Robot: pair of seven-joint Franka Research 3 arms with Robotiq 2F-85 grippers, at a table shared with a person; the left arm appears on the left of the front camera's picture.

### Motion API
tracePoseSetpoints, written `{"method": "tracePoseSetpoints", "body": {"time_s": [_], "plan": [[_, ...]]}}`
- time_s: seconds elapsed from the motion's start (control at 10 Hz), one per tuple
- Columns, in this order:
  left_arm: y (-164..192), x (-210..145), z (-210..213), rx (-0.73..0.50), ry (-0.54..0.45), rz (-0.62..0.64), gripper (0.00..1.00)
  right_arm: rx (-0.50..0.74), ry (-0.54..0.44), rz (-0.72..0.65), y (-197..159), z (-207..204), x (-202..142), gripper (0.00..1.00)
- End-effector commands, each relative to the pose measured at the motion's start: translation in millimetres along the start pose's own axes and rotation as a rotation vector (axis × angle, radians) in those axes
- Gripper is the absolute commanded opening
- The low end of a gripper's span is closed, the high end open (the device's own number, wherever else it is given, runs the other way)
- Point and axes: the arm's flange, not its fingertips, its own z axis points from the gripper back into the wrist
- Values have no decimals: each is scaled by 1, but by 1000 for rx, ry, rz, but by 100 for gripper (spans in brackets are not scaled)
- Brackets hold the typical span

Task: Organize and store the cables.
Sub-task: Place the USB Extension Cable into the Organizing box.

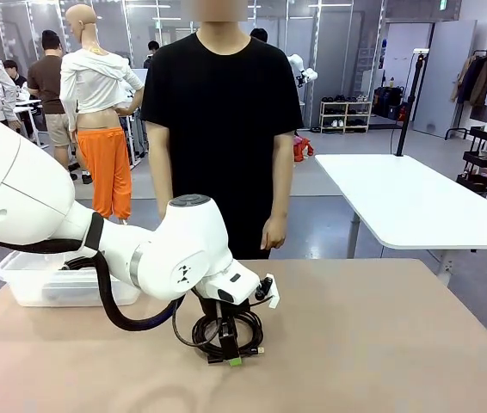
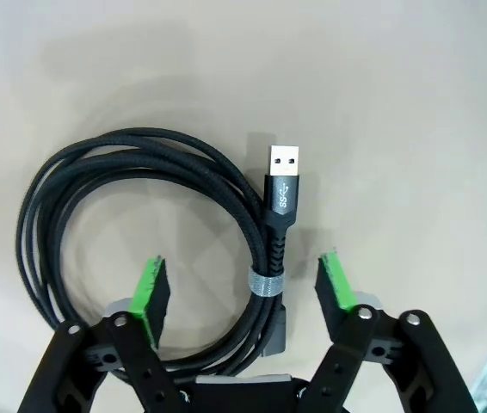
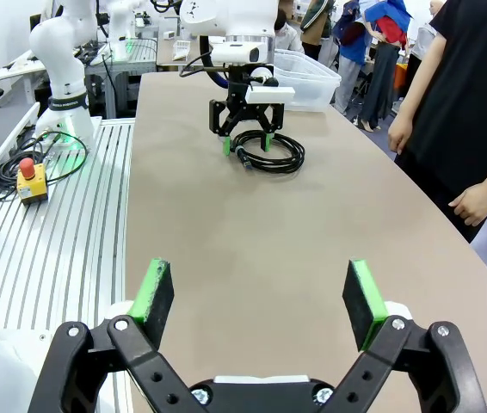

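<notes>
Cable coil (image 2: 140, 232) lies flat, USB plug (image 2: 283, 162) pointing away from the straddling, unclenched left pincer (image 2: 245, 292).

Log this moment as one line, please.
left claw: open, straddling coiled cable | right claw: open, holding nothing | bin: beside left arm

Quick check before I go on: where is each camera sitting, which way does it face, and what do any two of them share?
Front view: between the arms, facing the person across the table; left arm over the coiled USB cable.
Left wrist view: looks straight down; left tool straddles the cable's tied side.
Right wrist view: low, looking along the table; right tool open in front.
Shared: cable, left tool, and clear bin in front and right wrist views.
</notes>
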Motion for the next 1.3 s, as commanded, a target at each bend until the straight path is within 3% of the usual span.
{"method": "tracePoseSetpoints", "body": {"time_s": [0.0, 0.1, 0.2, 0.7, 1.0, 1.2], "plan": [[1, 7, -3, -22, 34, 2, 53, -2, 19, -5, 0, 1, 4, 100], [0, 7, -3, -20, 45, 8, 20, -2, 19, -5, 0, 1, 4, 100], [-2, 7, 0, -26, 39, 4, 0, -2, 19, -5, 0, 1, 4, 100], [-9, 9, 21, -33, 57, -10, 0, -2, 19, -5, 0, 1, 4, 100], [-9, 3, 75, -28, 15, -58, 0, -2, 19, -5, 0, 1, 4, 100], [-10, -11, 113, -15, 41, -113, 0, -2, 19, -5, 0, 1, 4, 100]]}}
